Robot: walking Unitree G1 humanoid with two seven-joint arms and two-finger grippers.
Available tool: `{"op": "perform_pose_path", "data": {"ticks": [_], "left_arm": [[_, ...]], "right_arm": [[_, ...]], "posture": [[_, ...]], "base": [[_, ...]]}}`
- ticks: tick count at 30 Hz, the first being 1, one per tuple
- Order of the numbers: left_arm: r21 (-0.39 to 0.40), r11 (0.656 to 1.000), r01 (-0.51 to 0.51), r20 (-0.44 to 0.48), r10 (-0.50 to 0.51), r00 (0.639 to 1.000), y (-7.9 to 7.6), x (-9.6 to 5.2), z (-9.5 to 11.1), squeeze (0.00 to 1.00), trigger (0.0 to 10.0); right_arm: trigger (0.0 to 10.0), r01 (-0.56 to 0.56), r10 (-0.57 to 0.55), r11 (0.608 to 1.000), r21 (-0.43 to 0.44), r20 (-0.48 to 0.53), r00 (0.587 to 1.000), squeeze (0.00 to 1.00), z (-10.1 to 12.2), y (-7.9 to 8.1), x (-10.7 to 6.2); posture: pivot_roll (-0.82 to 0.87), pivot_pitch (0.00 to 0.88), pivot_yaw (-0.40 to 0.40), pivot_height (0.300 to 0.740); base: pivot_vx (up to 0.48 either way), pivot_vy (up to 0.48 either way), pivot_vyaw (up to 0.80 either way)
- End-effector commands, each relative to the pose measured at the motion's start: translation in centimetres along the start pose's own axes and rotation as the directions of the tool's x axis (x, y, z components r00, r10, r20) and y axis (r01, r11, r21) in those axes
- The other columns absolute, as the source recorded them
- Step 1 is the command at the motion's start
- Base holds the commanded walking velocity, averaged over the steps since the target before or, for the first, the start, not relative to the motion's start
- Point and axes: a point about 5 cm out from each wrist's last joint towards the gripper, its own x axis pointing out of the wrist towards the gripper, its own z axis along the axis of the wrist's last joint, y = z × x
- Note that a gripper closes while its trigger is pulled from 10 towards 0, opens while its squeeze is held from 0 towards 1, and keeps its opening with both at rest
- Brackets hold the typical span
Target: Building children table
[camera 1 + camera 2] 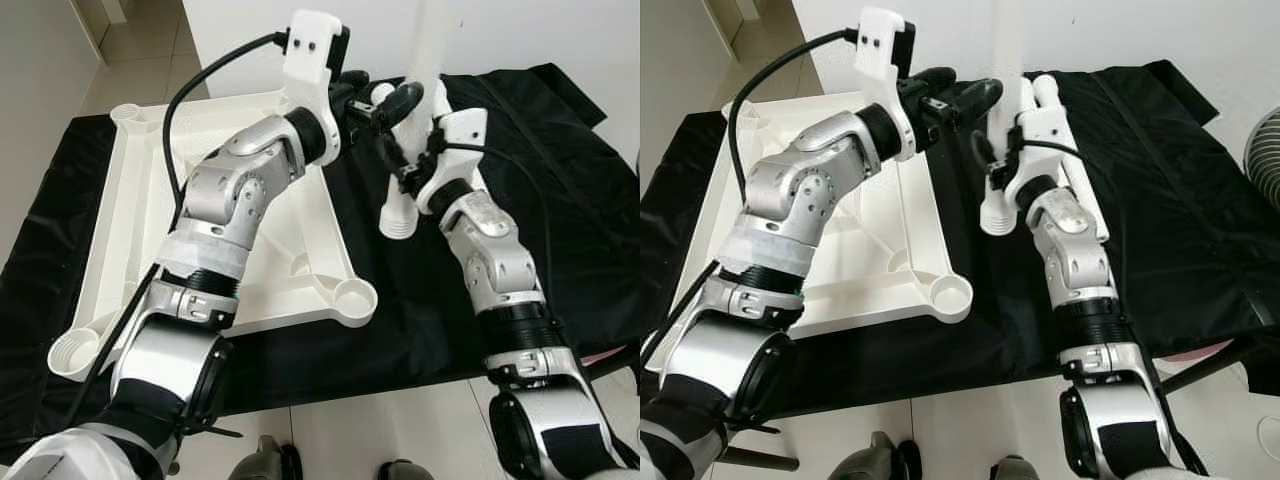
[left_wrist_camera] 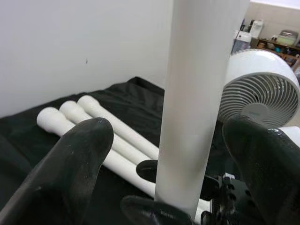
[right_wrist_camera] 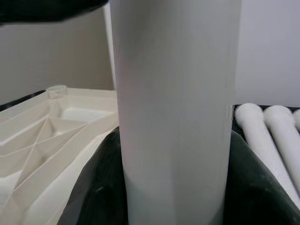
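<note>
White table leg [image 1: 398,205] stands upright in our right gripper [image 1: 408,165], fingers clamped on it. Our left gripper [image 1: 385,100] brackets it, fingers spread, beside the upturned tabletop [image 1: 300,240].

The upright white leg [image 1: 420,60] runs off the head view's edge at twelve o'clock, so its upper end cannot be seen; its threaded lower end shows below the right arm, but the right tool [image 1: 405,165] is largely masked by its own wrist and the leg, and whether its fingers press the leg cannot be told. In the right wrist view the leg [image 3: 173,117] is a close, soft blur cut at twelve and six o'clock. The left arm covers much of the upturned tabletop [image 1: 300,240]. The spare legs [image 1: 1065,150] lie partly behind the right forearm. The fan [image 1: 1265,150] is cut at three o'clock.
</note>
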Motion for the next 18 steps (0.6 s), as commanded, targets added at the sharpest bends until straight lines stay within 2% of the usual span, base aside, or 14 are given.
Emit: {"op": "perform_pose_path", "data": {"ticks": [1,5,12,13,18], "left_arm": [[-0.014,1.000,0.024,0.005,-0.024,1.000,-0.5,0.3,0.4,0.00,10.0],[-0.022,0.998,0.060,0.000,-0.060,0.998,-0.9,0.6,0.5,0.00,10.0],[-0.048,0.995,0.091,0.016,-0.090,0.996,-1.1,0.8,1.4,0.00,10.0],[-0.048,0.995,0.090,0.012,-0.089,0.996,-1.0,0.9,1.5,0.00,0.0],[-0.024,0.998,0.060,-0.006,-0.060,0.998,-0.6,0.8,1.3,0.00,0.0]], "right_arm": [[10.0,-0.042,0.042,0.999,-0.019,-0.004,0.999,0.00,0.0,0.7,0.0],[10.0,-0.097,0.096,0.994,-0.046,-0.023,0.995,0.00,-0.5,1.4,-0.2],[10.0,-0.113,0.110,0.989,-0.091,-0.041,0.993,0.00,-0.8,1.6,-0.5],[10.0,-0.110,0.107,0.989,-0.094,-0.041,0.993,0.00,-0.8,1.5,-0.5],[10.0,-0.095,0.093,0.990,-0.103,-0.027,0.995,0.00,-0.5,1.2,-0.6]], "posture": [[-0.08,0.071,0.074,0.740],[-0.08,0.071,0.074,0.740],[-0.08,0.082,0.082,0.740],[-0.08,0.082,0.082,0.740],[-0.08,0.082,0.087,0.740]], "base": [[0.000,0.000,0.00],[0.000,0.000,0.00],[0.000,0.000,0.00],[0.000,0.000,0.00],[0.000,0.000,0.00]]}}
